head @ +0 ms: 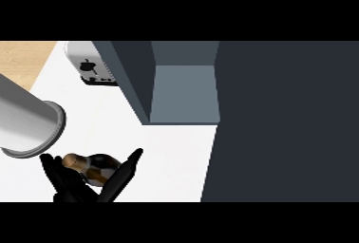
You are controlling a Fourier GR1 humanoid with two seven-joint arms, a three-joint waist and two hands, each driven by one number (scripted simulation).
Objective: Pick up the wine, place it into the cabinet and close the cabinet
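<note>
The wine bottle (95,168), dark with a gold-brown cap, shows at the lower left of the head view. My left hand (77,192) is open round it, fingers on its left and thumb (129,166) on its right, leaving most of its body in view. A grey cylinder fills the left edge. The cabinet (184,90) stands up and to the right of the bottle, with its grey inside showing. Its dark door (280,123) is swung open and covers the right side. My right hand does not show.
A silver toaster (92,69) stands on the white counter (165,152) just left of the cabinet's side wall (133,80). A wooden surface (21,57) shows at the top left corner.
</note>
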